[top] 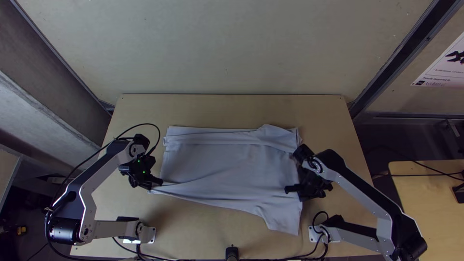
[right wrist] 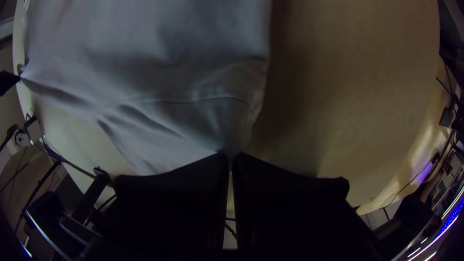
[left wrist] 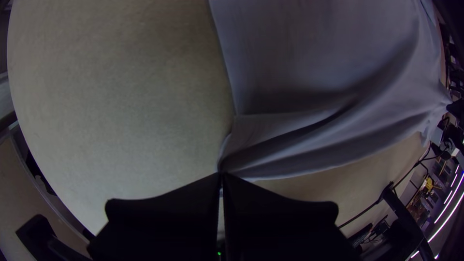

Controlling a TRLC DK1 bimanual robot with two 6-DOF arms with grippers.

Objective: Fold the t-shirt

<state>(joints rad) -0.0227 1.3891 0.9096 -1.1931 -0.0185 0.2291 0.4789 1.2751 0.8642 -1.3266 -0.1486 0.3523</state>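
The t-shirt (top: pixel 222 164) lies across the middle of the table (top: pixel 232 111), between the two arms; its body is mostly spread, with a long band (top: pixel 208 137) along the far edge that looks doubled over, and a loose flap (top: pixel 285 217), perhaps a sleeve, pointing toward the near edge at the right; the left claw (left wrist: pixel 221 175) is closed, its fingertips together on the near left corner, where the fabric gathers into creases; the right claw (right wrist: pixel 231 155) is closed too, pinching the cloth near the right side, just above that flap, beside a curved seam (right wrist: pixel 193 100); between the two holds the near edge runs in a drawn, slightly sagging line.

As for progress, I judge the job to be part way at most; the far band may count as some folding, though I cannot tell whether it is a deliberate fold or a rumple; both grips for a fold are in place, yet the near part is not laid over the rest, and the flap sticks out untucked; what is left is likely to carry the near edge up and over toward the far band, tuck in the flap, smooth the creases, and then perhaps fold the width into a compact bundle.
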